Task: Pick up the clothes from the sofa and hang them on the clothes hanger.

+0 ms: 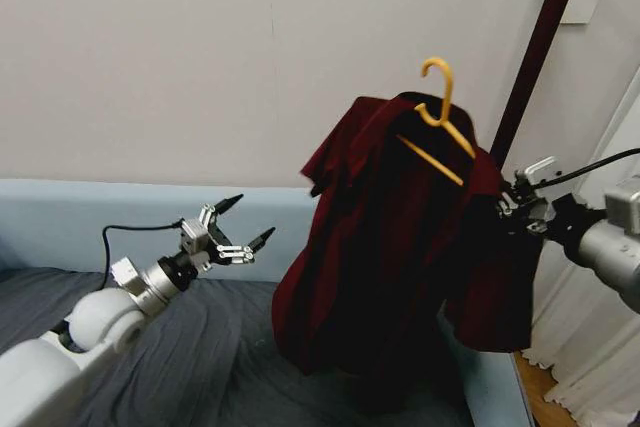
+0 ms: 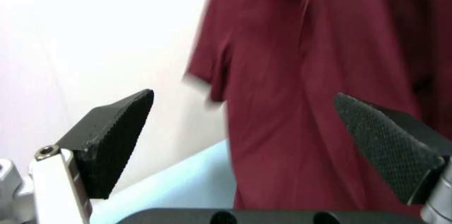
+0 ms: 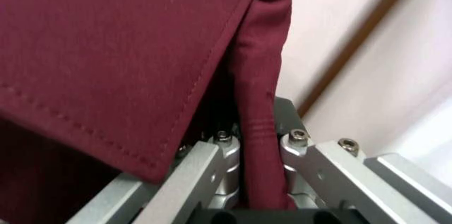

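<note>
Jaws on right gripper [image 1: 508, 205]: all but closed, pinching a fold of shirt [image 1: 390, 247] between the fingers [image 3: 201, 173]. Right wrist view: cloth squeezed into a narrow roll down through the gap, stitched hem draped over one finger. Grip point at the shirt's right shoulder edge, up near the rack [image 1: 535, 57].

Jaws on left gripper [image 1: 252, 219]: spread wide, holding nothing. Pads [image 2: 113, 139] well apart, shirt visible past them, no contact.

Shirt: dark red, lifted in front of the wall [image 1: 150, 57], above the right end of the sofa [image 1: 100, 212]. Hanging mostly straight, sleeves drooping either side. Bottom hem low over the grey seat; can't tell whether touching it.

Hanger [image 1: 440, 117]: yellow, at the shirt's collar. Hook up and free, hooked on nothing. One arm running inside the shirt, seen through the open neck. Can't tell how much of it sits inside the shirt.

Rack: dark brown pole, slanting up just right of the hanger, apart from the hook.

Left gripper over the seat, left of the shirt, near but clear of it, roughly level with the backrest top. Black cable [image 1: 125, 230] looping off the left wrist.
</note>
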{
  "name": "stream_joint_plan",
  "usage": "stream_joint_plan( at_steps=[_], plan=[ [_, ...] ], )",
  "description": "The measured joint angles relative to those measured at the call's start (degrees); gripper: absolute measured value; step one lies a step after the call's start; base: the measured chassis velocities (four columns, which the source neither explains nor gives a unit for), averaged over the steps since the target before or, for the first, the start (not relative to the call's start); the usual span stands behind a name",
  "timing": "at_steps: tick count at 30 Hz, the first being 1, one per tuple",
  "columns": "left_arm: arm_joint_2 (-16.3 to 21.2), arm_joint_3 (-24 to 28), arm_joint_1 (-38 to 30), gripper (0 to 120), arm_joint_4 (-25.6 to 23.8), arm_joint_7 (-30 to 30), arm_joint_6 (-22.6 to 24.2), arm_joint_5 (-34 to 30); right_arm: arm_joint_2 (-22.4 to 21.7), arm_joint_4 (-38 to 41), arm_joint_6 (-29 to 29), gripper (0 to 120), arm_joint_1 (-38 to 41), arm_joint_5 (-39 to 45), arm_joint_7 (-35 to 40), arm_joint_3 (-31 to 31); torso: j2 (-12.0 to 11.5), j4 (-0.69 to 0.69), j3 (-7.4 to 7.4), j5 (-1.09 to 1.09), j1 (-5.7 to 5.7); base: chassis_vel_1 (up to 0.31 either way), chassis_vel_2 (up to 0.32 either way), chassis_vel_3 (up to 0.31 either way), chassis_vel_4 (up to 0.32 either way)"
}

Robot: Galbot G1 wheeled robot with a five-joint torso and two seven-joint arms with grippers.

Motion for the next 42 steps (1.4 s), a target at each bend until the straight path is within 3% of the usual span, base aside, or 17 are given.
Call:
stream_joint_plan(
  at_steps=[5, 8, 12, 20, 27, 32, 36, 37, 40, 42],
  plan=[
    [-4.3, 0.6, 1.8, 100, 1.6, -2.3, -0.3, 4.1, -4.0, -0.3, -2.8, 3, 6.5, 10.2, 10.0, 0.0, 0.0, -0.01, 0.0, 0.02, 0.0, 0.0, 0.0, 0.0, 0.0],
    [-4.6, 0.8, 1.7, 100, 1.9, -2.4, -0.4, 4.4, -4.8, -1.3, -3.3, 3, 7.1, 11.7, 11.1, 0.4, 0.0, -0.01, 0.0, 0.02, 0.0, 0.0, 0.0, 0.0, 0.0],
    [-5.1, 1.2, 0.6, 100, 2.6, -2.9, -0.4, 4.6, -7.7, -9.4, -4.7, 3, 6.4, 13.3, 11.7, 2.9, 0.0, -0.01, 0.0, 0.03, 0.0, 0.0, 0.0, 0.0, 0.0],
    [-6.9, 1.3, 1.0, 100, 3.2, -3.4, -1.6, 5.4, -10.3, -24.5, -4.1, 3, 2.7, 3.9, 6.6, 1.6, 0.0, -0.01, 0.0, 0.05, 0.0, 0.0, 0.0, 0.0, 0.0],
    [-8.0, 1.1, 1.4, 100, 2.9, -4.2, -1.7, 6.3, -12.2, -30.4, -3.3, 3, -1.1, 0.1, 2.4, 2.2, 0.0, -0.02, 0.0, 0.04, 0.0, 0.0, 0.0, 0.0, 0.0],
    [-8.1, 0.8, 2.0, 100, 2.3, -5.1, -1.7, 7.0, -13.9, -32.6, -2.1, 3, -9.1, 1.1, 0.4, 11.5, 0.0, -0.01, 0.0, 0.0, 0.0, 0.0, 0.0, 0.0, 0.0],
    [-8.1, 0.0, 2.8, 100, 1.3, -6.2, -1.3, 7.3, -14.6, -35.8, 5.0, 2, -21.5, 0.5, -3.8, 21.8, 0.0, 0.0, 0.01, 0.01, 0.0, 0.0, 0.0, 0.0, 0.0],
    [-8.1, 0.0, 2.8, 100, 1.3, -6.2, -1.3, 7.3, -14.6, -35.8, 5.0, 2, -21.5, 0.5, -3.8, 21.8, 0.0, 0.0, 0.01, 0.01, 0.0, 0.0, 0.0, 0.0, 0.0],
    [-7.7, -0.6, 3.8, 100, 0.6, -6.9, -0.9, 7.7, -16.0, -39.3, 6.3, 2, -33.1, -0.1, -3.4, 32.5, 0.0, -0.01, 0.01, 0.05, 0.01, 0.0, 0.0, 0.0, 0.0],
    [-7.5, -0.8, 4.0, 100, 0.6, -7.1, -0.8, 7.8, -16.6, -40.5, 6.4, 2, -35.9, -0.3, -3.1, 35.4, 0.0, -0.01, 0.01, 0.04, 0.0, 0.0, 0.0, 0.0, 0.0]
  ],
)
